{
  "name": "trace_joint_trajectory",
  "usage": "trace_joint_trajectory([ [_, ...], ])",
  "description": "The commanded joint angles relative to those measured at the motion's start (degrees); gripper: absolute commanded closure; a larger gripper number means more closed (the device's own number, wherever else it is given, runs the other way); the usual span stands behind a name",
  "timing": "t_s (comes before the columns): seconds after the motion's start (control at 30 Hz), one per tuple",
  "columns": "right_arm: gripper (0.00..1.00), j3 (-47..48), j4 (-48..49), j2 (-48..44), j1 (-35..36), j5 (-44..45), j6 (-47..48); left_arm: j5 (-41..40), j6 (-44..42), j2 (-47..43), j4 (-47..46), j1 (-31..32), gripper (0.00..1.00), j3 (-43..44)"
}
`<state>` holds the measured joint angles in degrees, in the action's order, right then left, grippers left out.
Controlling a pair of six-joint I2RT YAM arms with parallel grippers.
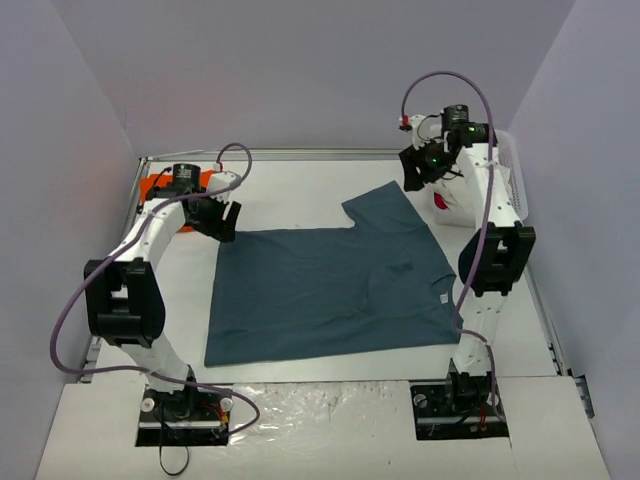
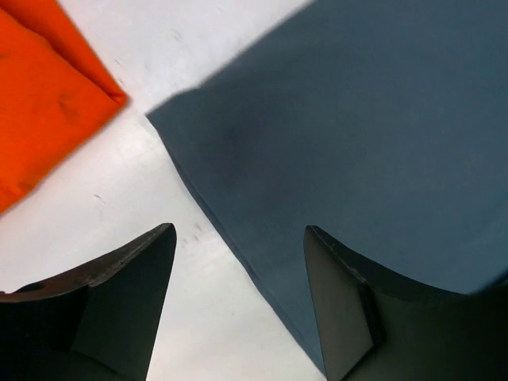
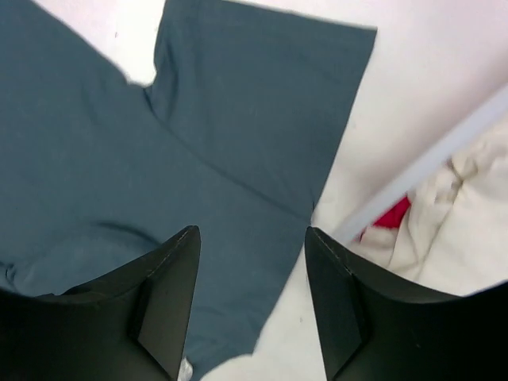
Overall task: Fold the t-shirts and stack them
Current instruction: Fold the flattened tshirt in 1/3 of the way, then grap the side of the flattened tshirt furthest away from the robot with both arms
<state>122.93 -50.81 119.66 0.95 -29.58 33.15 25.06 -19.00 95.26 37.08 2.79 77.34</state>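
In the middle of the counter (image 1: 300, 190) the blue shirt (image 1: 330, 290) lies spread flat, with one sleeve reaching toward the far right corner. The orange shirt (image 2: 48, 95) sits folded in the far left corner, just clear of the blue one.

My left gripper (image 2: 238, 238) hangs over the blue shirt's far left corner with its jaws apart and nothing between them. One finger is above bare counter and the other above cloth. My right gripper (image 3: 252, 234) is also spread and empty. It hovers over the sleeve near the far right edge, beside the basket (image 3: 429, 163) that holds white and red garments.

I expect the blue shirt to be light, limp and thin. It has no stiffness, so whatever I lift will sag and the rest will drag along the counter. Because it lies so flat, I think I must press one finger down at the very edge and pinch a little cloth, not reach into the middle, where I would only bunch it up.

The best holds look like the far left corner for my left gripper and the sleeve seam or the far edge beside it for my right. Lifting both together should keep the far edge taut and the fold straight. There is no risk of breakage, but a shallow pinch could slip.
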Motion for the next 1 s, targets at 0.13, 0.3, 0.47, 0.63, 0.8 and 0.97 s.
trace_joint_trajectory([
  [0.13,0.47,14.4,-0.5,10.2,6.2,7.6,-5.9,0.3,11.3,9.4,-1.7,-2.5,0.36,11.5],
  [0.3,0.47,19.0,-0.3,15.7,7.0,9.7,-7.9,8.7,13.6,17.5,2.6,-5.8,0.45,16.6],
  [0.47,0.48,20.2,0.1,19.0,7.4,11.9,-8.7,8.8,14.5,21.4,2.4,-5.9,0.49,16.8],
  [0.63,0.48,21.1,0.0,21.5,7.5,13.8,-8.9,8.6,14.4,24.3,2.6,-6.0,0.5,17.8],
  [0.8,0.48,20.6,-0.1,21.5,7.7,13.9,-8.4,8.6,13.9,26.3,2.0,-5.9,0.48,18.5],
  [0.97,0.48,20.1,0.0,21.7,7.7,15.7,-8.0,7.2,13.4,28.7,1.9,-6.0,0.46,20.0],
])
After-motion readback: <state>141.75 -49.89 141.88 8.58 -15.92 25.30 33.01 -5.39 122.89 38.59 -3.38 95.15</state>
